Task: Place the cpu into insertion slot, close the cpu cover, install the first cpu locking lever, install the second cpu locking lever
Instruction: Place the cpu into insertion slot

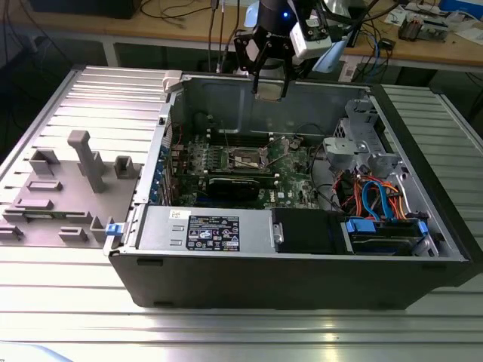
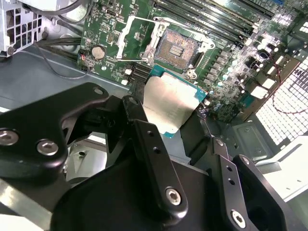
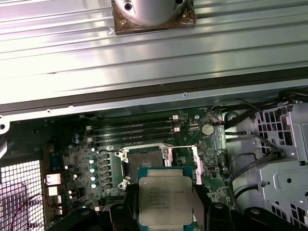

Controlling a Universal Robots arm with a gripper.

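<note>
Items counted and entered: one cpu (image 3: 165, 199); one insertion slot (image 3: 144, 158); one cpu cover (image 3: 198, 166); one green board (image 3: 214, 163); one open computer case (image 1: 302, 275); one coin cell (image 3: 207, 129); one long black card (image 1: 240, 186); one surface (image 1: 226, 332).

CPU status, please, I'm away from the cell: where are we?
Gripper shut on the cpu, held above the board. Insertion slot empty, cpu cover raised. Nothing seen between.

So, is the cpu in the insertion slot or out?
Out. The gripper holds the cpu above the board; the insertion slot lies bare.
</note>
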